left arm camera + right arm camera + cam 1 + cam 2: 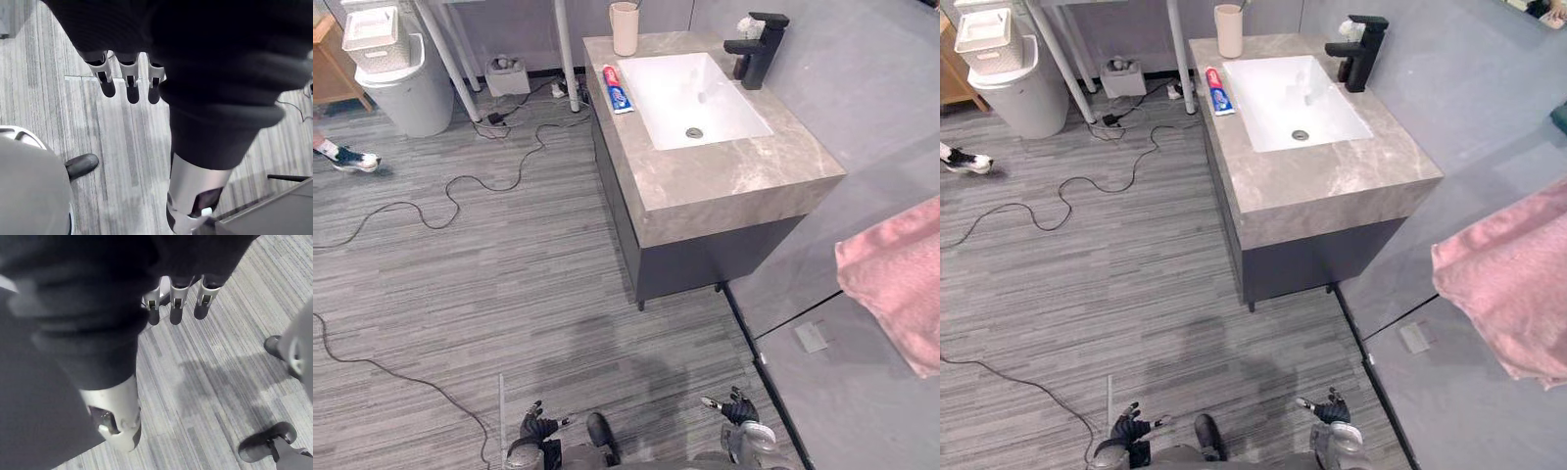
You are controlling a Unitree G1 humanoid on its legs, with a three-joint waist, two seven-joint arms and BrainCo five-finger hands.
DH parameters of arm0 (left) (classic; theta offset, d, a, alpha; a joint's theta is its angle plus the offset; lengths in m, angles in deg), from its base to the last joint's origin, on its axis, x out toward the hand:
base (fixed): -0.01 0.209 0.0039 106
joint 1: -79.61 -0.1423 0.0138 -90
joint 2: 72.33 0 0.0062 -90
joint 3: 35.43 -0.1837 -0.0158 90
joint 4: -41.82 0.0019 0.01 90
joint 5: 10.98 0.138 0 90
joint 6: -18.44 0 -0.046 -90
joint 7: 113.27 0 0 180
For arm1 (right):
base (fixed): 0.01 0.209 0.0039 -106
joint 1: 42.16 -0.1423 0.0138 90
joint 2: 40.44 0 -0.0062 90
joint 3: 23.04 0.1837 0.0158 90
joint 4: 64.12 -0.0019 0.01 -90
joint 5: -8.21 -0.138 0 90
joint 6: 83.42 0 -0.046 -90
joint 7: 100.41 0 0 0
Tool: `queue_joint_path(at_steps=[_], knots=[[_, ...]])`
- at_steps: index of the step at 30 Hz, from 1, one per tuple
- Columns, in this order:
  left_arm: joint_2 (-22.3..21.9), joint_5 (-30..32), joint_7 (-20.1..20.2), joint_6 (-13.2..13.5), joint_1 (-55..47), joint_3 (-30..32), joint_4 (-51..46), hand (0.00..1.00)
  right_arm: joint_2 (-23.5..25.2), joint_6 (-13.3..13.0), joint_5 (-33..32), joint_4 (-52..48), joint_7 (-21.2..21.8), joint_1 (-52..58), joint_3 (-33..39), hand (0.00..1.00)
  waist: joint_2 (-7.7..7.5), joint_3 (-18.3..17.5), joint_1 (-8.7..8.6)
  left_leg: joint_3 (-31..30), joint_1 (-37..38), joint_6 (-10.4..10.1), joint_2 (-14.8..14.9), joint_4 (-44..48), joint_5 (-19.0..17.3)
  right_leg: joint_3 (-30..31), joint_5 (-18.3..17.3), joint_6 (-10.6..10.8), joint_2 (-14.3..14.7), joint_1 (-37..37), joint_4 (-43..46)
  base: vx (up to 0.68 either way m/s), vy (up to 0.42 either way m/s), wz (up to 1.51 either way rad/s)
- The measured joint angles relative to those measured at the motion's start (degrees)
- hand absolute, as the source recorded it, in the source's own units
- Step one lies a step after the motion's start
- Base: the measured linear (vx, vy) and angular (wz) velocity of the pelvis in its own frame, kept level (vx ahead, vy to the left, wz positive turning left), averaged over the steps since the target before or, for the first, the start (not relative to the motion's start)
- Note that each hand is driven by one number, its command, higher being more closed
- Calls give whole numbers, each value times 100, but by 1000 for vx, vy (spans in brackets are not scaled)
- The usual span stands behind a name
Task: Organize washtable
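Looking down, you had the toothpaste (617,88) lying just left of the sink (677,98), the cup (624,27) beyond its far left corner. Your left hand (534,426) and right hand (737,406) hung well short of the sink, fingers loosely apart, empty.

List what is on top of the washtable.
A toothpaste tube beside the white basin, a beige cup and a black tap. The cup's inside is hidden.

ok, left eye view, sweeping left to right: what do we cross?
white bin → toothpaste tube → sink drain → black faucet → pink towel. The beige cup is left out: it stands straight behind the tube, so its place in the order is unclear.
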Motion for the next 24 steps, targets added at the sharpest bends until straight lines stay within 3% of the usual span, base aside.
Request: queue_joint_path(at_steps=[1, 2, 4, 5, 6, 8, 9, 10, 11, 12, 13, 16, 17, 18, 20, 21, 22, 24], knots=[[22, 33, 2, -8, 27, -110, -3, 0, -35, -9, 28, -33, 3, 20, 5, 0, 47, 68, -57, -310, -6, 80, 23, 63, -50, 822, -337, 7, 277, -372, 482, 273, 97, 113], [60, 40, 0, -11, 32, -91, 2, 0, -33, -9, 41, -80, 0, 36, -4, 0, 129, 124, -59, -561, 17, 107, 100, 76, -68, 1528, -717, 151, 855, -674, 570, 249, 72, 113], [60, 38, -4, -10, 55, -34, 28, 0, -19, -44, 24, -186, 1, 94, -7, 0, 152, 139, -67, -936, 111, 154, 172, 103, -119, 2115, -1088, 96, 1550, -1008, 354, 242, 31, 99], [60, 38, -3, -5, 36, -25, 72, 0, -15, -58, 14, -190, -1, 101, -7, 0, 145, 143, -73, -1027, 180, 121, 177, 105, -157, 2225, -1128, 128, 1712, -1060, 190, 253, -4, 111], [34, 51, 6, -4, 36, 142, 124, 0, 13, -61, -44, -215, 2, 124, -6, 0, 85, 135, -90, -1087, 304, -48, 150, 242, -286, 2400, -1147, 16, 1864, -1076, -198, 246, -35, 100], [-86, 61, 1, 11, 15, 644, 89, 0, 115, -59, -93, -404, 0, 298, -11, 0, -55, 117, 4, -1102, 166, -396, 155, 1284, -929, 2358, -733, -95, 1822, -922, -889, 276, -80, 82], [-85, 63, -5, 23, -1, 885, -21, 0, 215, -62, -95, -588, 8, 395, -45, 0, -216, 52, 54, -846, -544, -947, 298, 2942, -1388, 2348, -361, -157, 1695, -909, -1247, 261, -161, 81], [-217, 22, 2, 24, 24, 1084, -195, 0, 225, -66, -96, -707, -4, 376, -72, 0, -114, 53, 19, -711, -1382, -1059, 812, 4784, -1417, 2132, -602, -200, 1763, -786, -1251, 246, -130, 70], [-295, 9, -2, 55, 23, 1124, -327, 0, 178, -66, -108, -750, -18, 362, -73, 0, -10, 99, 78, -650, -1687, -1041, 1097, 5397, -1453, 2124, -712, -239, 1855, -723, -1259, 214, -48, 27], [-407, -42, -8, 74, 52, 1135, -488, 0, 108, -60, -137, -735, -39, 308, -73, 0, 172, 175, 214, -535, -2012, -795, 1591, 5822, -1605, 2104, -780, -221, 1979, -570, -1279, 267, 61, -9], [-444, -71, -12, 68, 58, 1133, -491, 0, 81, -40, -142, -735, -41, 238, -77, 0, 236, 178, 222, -506, -2135, -708, 1878, 5581, -1665, 2105, -800, -129, 1984, -426, -1366, 337, 86, -9], [-436, -76, -25, 71, 105, 1120, -492, 0, 183, -43, -194, -707, -96, 146, -79, 0, 171, 178, 247, -774, -2149, -817, 2060, 4064, -1596, 2304, -772, 71, 1796, -232, -1613, 344, 181, -26], [-394, -113, -37, 75, 173, 1044, -489, 0, 223, -43, -183, -568, -148, 84, -59, 0, 96, 169, 301, -1105, -2157, -1105, 2019, 3065, -1365, 2458, -731, 255, 1595, -179, -1777, 320, 307, -47], [-373, -134, -42, 73, 196, 993, -474, 0, 219, -45, -181, -503, -153, 66, -55, 0, 85, 156, 324, -1207, -2147, -1210, 2009, 2695, -1264, 2532, -726, 328, 1511, -174, -1836, 398, 455, -52], [-285, -207, -128, 75, 263, 754, -322, 0, 180, -40, -182, -289, -153, 32, -33, 0, 104, 119, 315, -1147, -2044, -1368, 1921, 2288, -519, 2700, -780, 628, 1206, -43, -2010, 314, 439, -32], [-236, -244, -146, 75, 311, 616, -224, 0, 129, -19, -184, -131, -140, 23, 19, 0, 8, 92, 297, -1178, -2056, -1199, 1641, 2564, -353, 2798, -794, 664, 942, 70, -2057, 282, 397, -19], [-192, -243, -146, 71, 332, 575, -222, 0, 137, -5, -183, -80, -131, 30, 50, 0, -68, 76, 290, -1156, -2058, -1050, 1494, 2722, -450, 2900, -755, 613, 795, 66, -1977, 348, 499, -7], [-94, -227, -141, 57, 392, 490, -29, 0, 223, -5, -183, -68, -123, 18, 272, 0, -199, 53, 143, -1006, -1832, -724, 1143, 2972, -843, 3180, -285, 228, 437, -242, -1000, 405, 551, -2]])
